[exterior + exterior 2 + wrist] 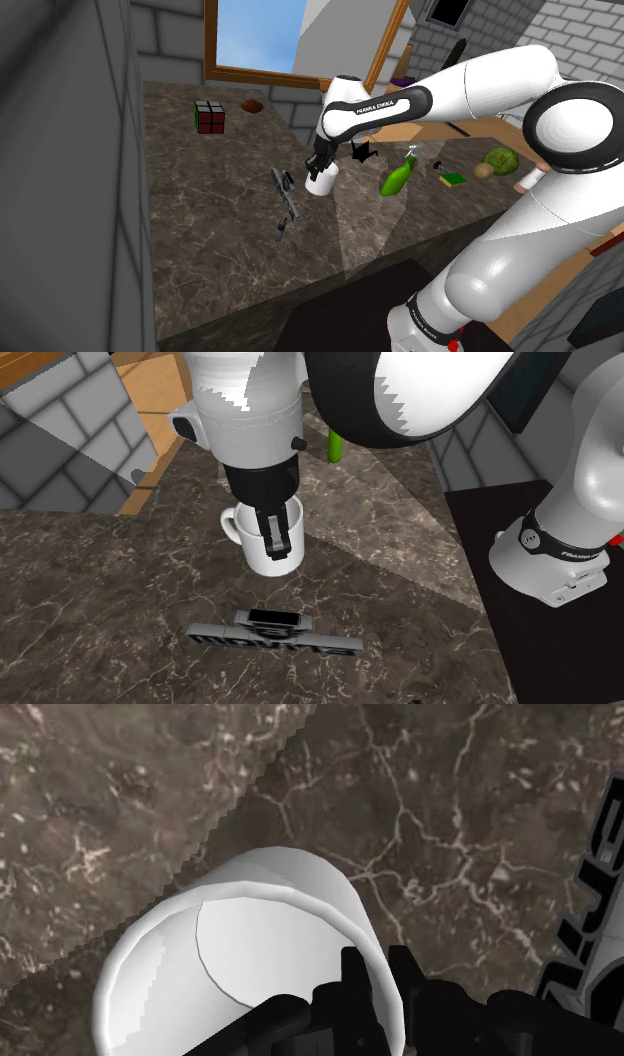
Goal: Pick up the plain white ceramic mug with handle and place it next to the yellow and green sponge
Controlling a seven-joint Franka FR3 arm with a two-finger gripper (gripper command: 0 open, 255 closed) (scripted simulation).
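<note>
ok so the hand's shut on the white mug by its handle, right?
Not quite. The hand is shut on the white mug, but by its rim, with one finger inside and one outside. The handle sticks out free at the side. The second exterior view shows it.

The window (262,35) at the far side glows bright blue, while the grey wall (70,150) on the left sits dim. A paler wedge of light crosses the dark marble counter (200,240), its shadow edge sawtoothed. Stepped shading also marks the white mug (250,934) and the arm (240,422).
</note>
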